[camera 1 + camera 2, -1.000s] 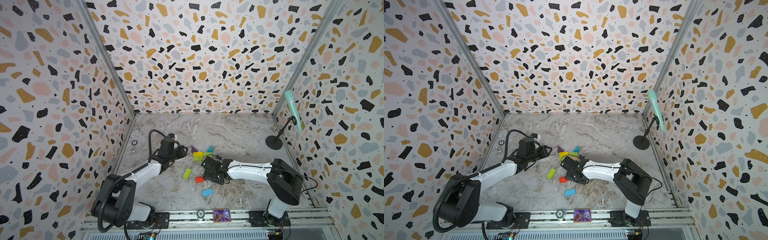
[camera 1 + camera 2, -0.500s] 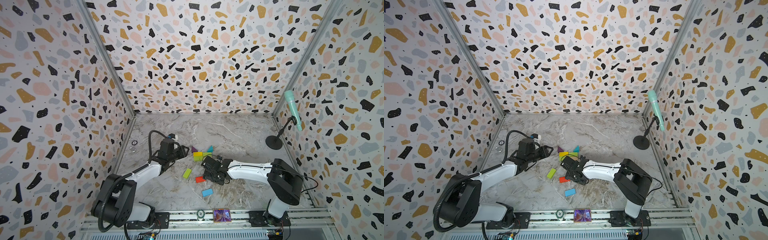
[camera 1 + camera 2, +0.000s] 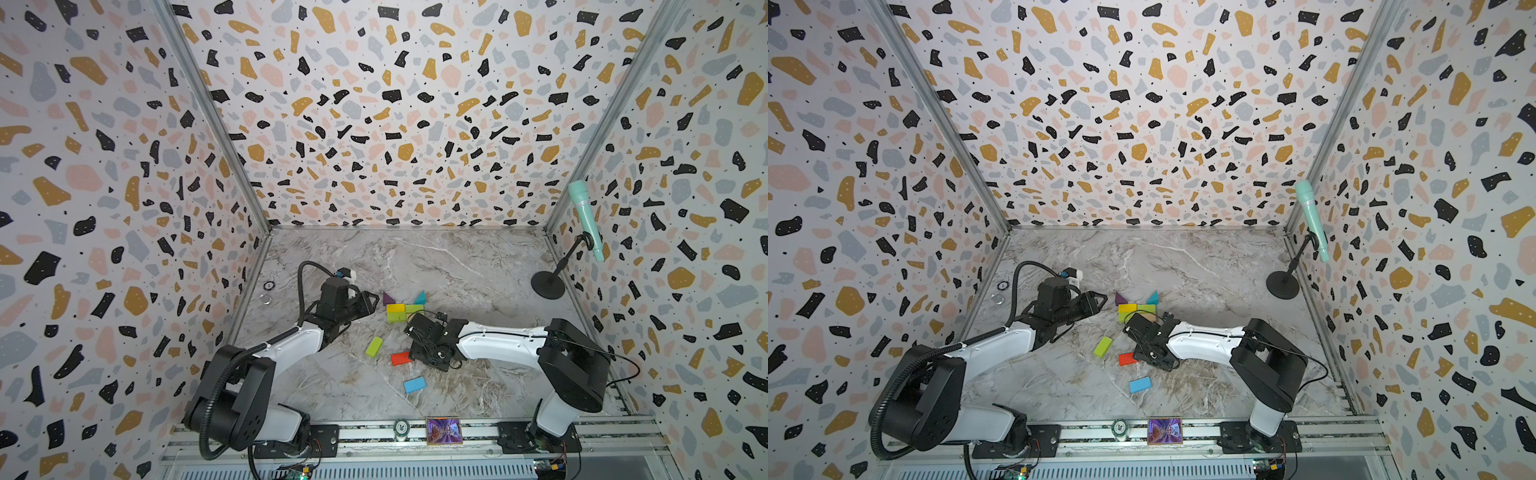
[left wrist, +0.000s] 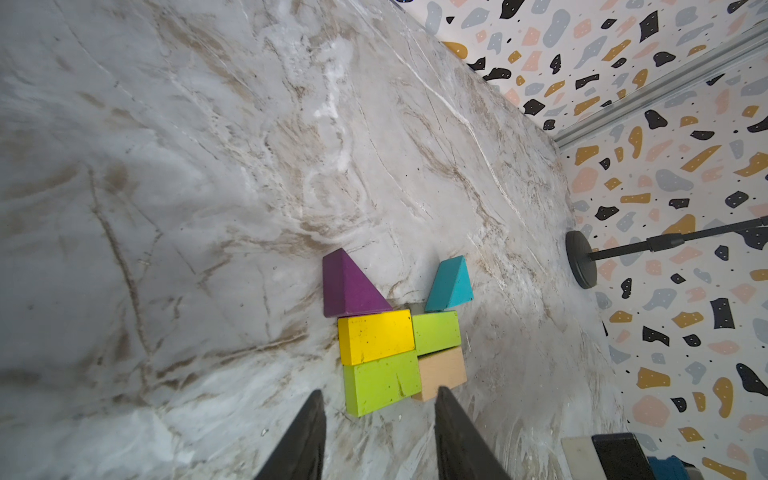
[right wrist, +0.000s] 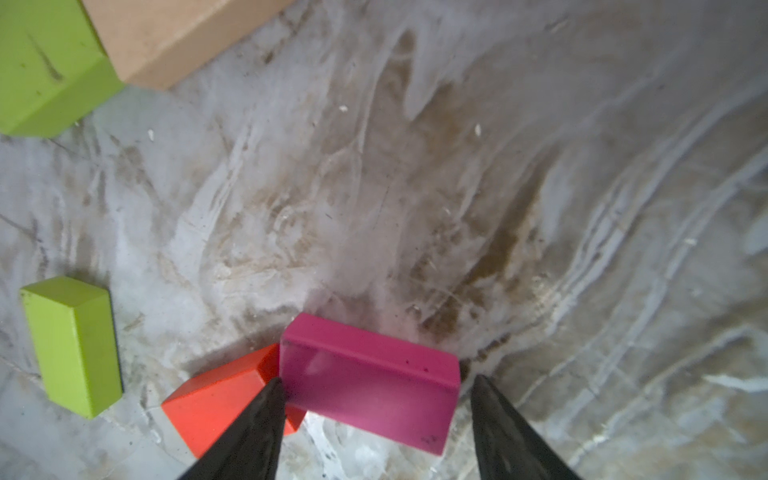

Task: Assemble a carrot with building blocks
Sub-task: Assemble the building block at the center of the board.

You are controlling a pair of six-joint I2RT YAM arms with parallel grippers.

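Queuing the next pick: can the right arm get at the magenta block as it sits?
Probably yes. The right tool is open with its fingers either side of the magenta block, nothing on top. The red block touches one end beside a finger, so it may get nudged.

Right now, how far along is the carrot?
Done: purple triangle and teal triangle against a two-wide body: yellow block, green block, second green, tan block. In hand: right gripper open astride the magenta block, not clamped; left gripper open, empty. Left: magenta, red block, loose green, blue block.
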